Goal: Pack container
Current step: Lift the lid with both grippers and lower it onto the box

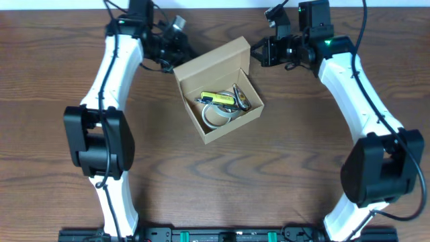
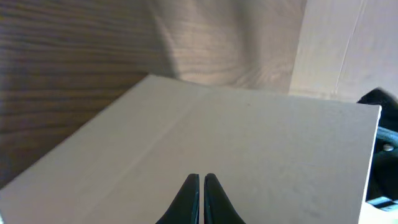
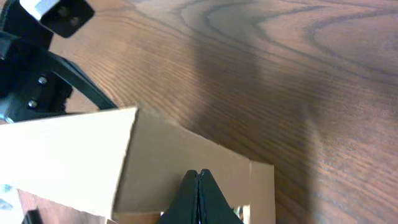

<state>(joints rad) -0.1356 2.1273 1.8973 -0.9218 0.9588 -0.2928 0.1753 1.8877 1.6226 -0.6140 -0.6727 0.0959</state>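
container (image 1: 222,82) open on desk (image 1: 282,175), white tape roll (image 1: 215,117) inside; left pincer (image 2: 201,186) pressed together over its flap lid (image 2: 249,143), right pincer (image 3: 198,186) pressed together at its edge

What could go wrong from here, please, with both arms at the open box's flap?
The left gripper and right gripper both have their fingers shut at the flap. A push might slide the light container across the table rather than fold the flap.
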